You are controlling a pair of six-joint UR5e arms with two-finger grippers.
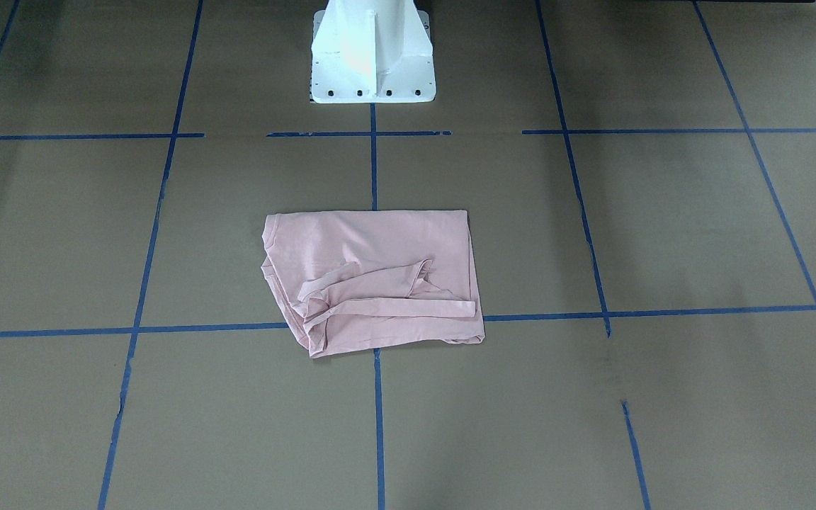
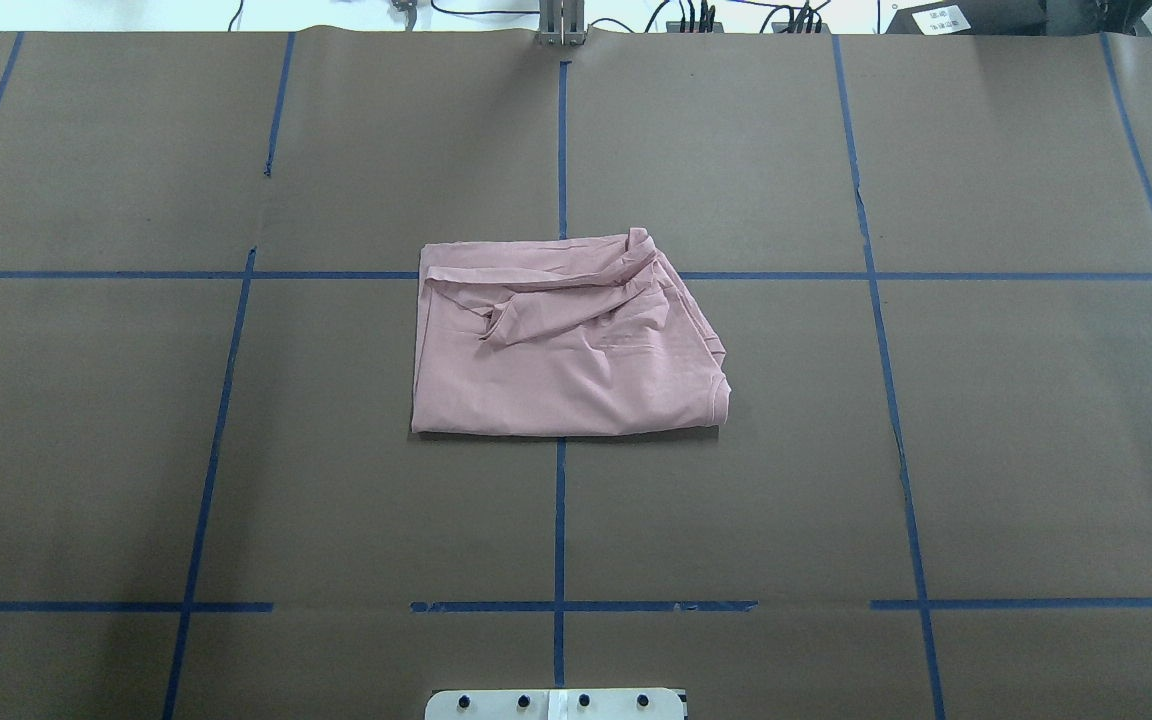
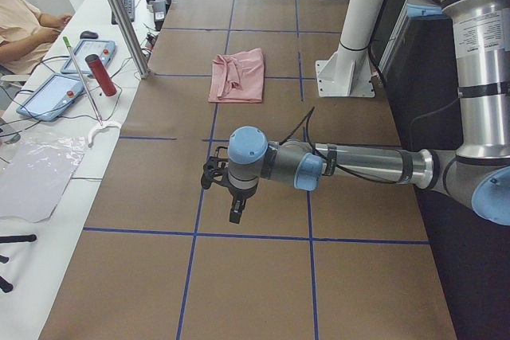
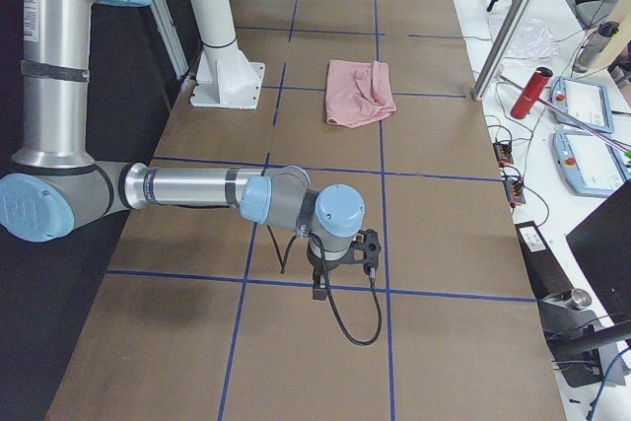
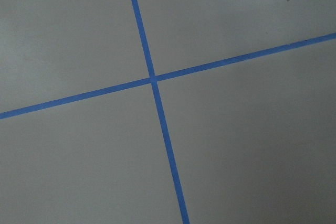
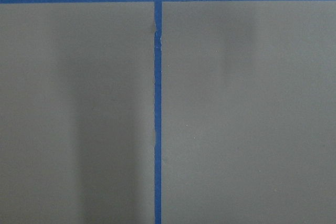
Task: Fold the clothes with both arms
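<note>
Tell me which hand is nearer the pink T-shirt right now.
Too close to call. The T-shirt lies mid-table; the left hand hangs beyond the next tape line toward the left end, the right hand likewise toward the right end.

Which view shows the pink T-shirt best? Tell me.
Overhead exterior: the T-shirt lies centred, its whole outline and top folds clear. Front-facing shows it nearly as well; both side views show it small and far; the wrist cameras show only taped table.

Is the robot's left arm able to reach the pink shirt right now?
Probably yes. The left arm hangs over bare table, off to the side of the pink shirt. Only table with blue tape lines lies between them, and nothing sits on the shirt, so the way looks free.
</note>
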